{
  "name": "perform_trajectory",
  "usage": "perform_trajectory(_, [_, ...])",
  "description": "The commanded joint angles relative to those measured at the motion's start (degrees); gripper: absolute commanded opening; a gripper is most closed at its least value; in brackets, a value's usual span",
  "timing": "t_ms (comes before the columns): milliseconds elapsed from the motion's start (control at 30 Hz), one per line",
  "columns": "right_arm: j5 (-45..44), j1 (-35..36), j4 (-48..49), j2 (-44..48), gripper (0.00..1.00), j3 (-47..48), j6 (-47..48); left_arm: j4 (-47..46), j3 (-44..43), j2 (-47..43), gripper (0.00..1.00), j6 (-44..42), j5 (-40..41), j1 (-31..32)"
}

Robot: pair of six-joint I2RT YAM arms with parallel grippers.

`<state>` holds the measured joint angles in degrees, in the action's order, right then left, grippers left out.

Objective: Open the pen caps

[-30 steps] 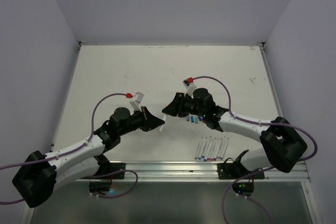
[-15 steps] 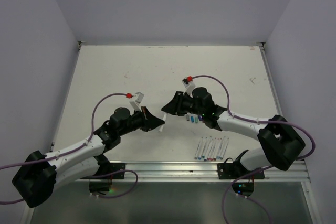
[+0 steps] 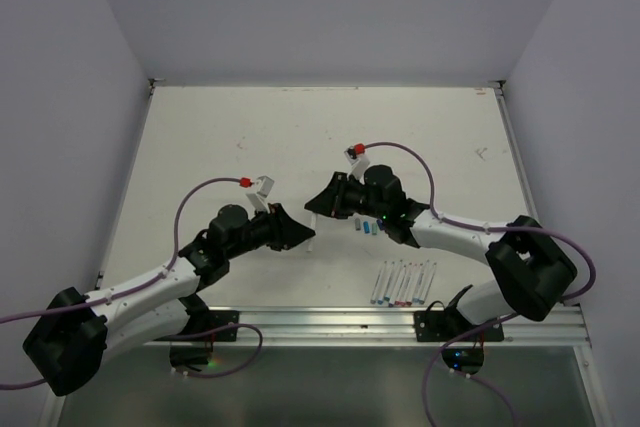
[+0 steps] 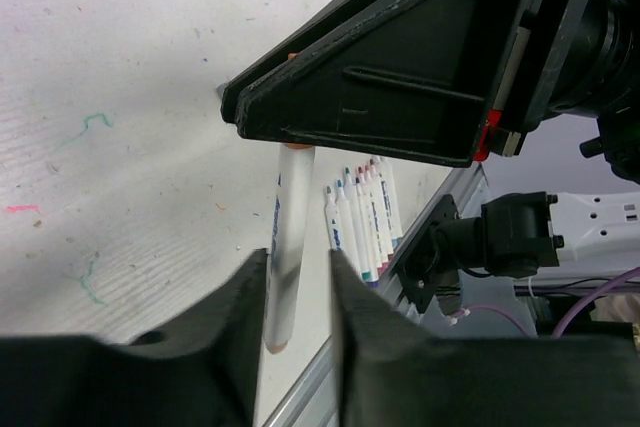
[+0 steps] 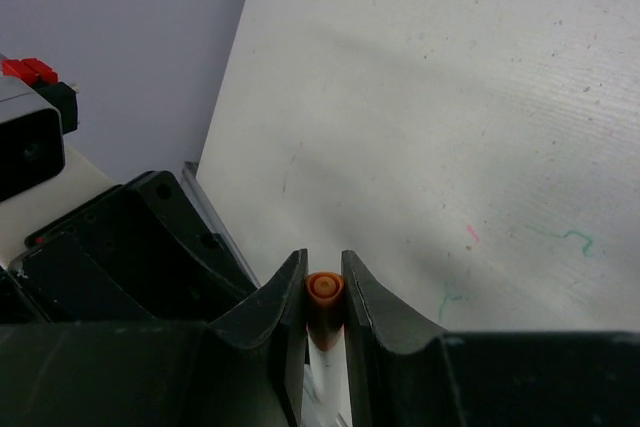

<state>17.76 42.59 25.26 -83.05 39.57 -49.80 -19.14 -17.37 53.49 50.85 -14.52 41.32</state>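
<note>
Right fingers (image 5: pixel 372 319) clamped on orange cap (image 5: pixel 323 289) of pen (image 4: pixel 287 237), above surface (image 3: pixel 250 137) centre. Left fingers (image 4: pixel 238 332) slightly apart around its white barrel, gap on one side. Other pens (image 3: pixel 403 284) lie in a row near right.

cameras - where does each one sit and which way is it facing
top external: fixed above and behind the arm bases, looking down at the table; both arms show, with left gripper and right gripper.
left wrist: on the left arm, looking past the left fingers along the pen to the right gripper and the row of pens.
right wrist: on the right arm, looking between the right fingers at the orange cap, left gripper beyond.
shared: both wrist views show one pen from opposite ends.
</note>
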Motion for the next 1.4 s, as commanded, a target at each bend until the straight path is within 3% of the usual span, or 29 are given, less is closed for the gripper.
perform_trajectory(0, [-0.2,-0.2,3.1,1.6,0.0,0.9,-0.5,-2.1,0.3,-0.8,0.39,-1.0,-1.4,0.3])
perform_trajectory(33, [0.3,-0.2,3.1,2.0,0.0,0.5,-0.8,-2.8,0.6,-1.0,0.48,-1.1,-2.0,0.3])
perform_trajectory(133, [4.1,-0.3,3.6,3.8,0.0,-0.1,-2.7,-5.3,1.4,-0.7,0.56,-1.6,-3.0,0.3])
perform_trajectory(333, [10.5,-0.3,7.8,6.9,0.0,-3.2,-7.6,-11.5,1.5,3.3,0.56,-2.1,-8.9,0.3])
perform_trajectory(400, [13.7,-0.2,10.6,7.3,0.0,-4.1,-9.4,-14.9,1.6,4.1,0.5,-2.0,-10.4,0.3])
perform_trajectory(433, [14.6,-0.2,11.6,7.2,0.0,-4.7,-9.9,-16.6,1.8,4.4,0.35,-1.5,-12.7,0.3])
perform_trajectory(567, [19.7,-0.2,19.3,5.2,0.0,-6.4,-12.6,-28.5,3.8,5.6,0.0,2.6,-19.0,0.3])
perform_trajectory(633, [21.0,-0.2,21.8,4.6,0.0,-7.1,-13.7,-37.9,4.6,7.4,0.0,6.3,-21.9,0.3])
perform_trajectory(733, [19.9,-0.3,21.9,4.4,0.0,-7.5,-13.1,-41.2,4.4,9.5,0.0,8.3,-25.2,0.3])
perform_trajectory(833, [15.7,-0.1,14.5,5.7,0.0,-5.9,-8.8,-31.1,3.3,7.7,0.0,5.6,-21.1,0.3])
perform_trajectory(900, [8.2,0.0,0.5,7.2,0.0,-4.0,-2.6,-19.8,3.5,3.5,0.0,4.6,-11.8,0.6])
perform_trajectory(967, [0.4,0.5,-12.6,9.2,0.0,-1.3,0.7,-8.5,2.2,0.5,0.0,4.1,3.3,1.0])
perform_trajectory(1000, [-6.2,0.6,-15.8,9.5,0.0,-0.5,2.4,1.1,1.8,-2.0,0.0,4.4,8.1,1.9])
perform_trajectory(1033, [-8.8,0.6,-18.4,9.7,0.0,0.7,3.0,4.3,1.6,-3.2,0.0,5.7,12.2,2.4])
perform_trajectory(1067, [-10.6,0.6,-22.1,9.6,0.0,1.1,3.5,6.2,1.9,-4.4,0.0,6.4,19.3,3.1])
perform_trajectory(1267, [-21.2,2.0,-26.8,8.5,0.0,2.9,4.3,11.9,-0.2,-5.4,0.0,9.4,33.1,11.4])
perform_trajectory(1367, [-24.5,2.9,-26.2,7.5,0.0,3.8,2.4,1.6,0.9,-0.5,0.0,10.5,31.2,16.3])
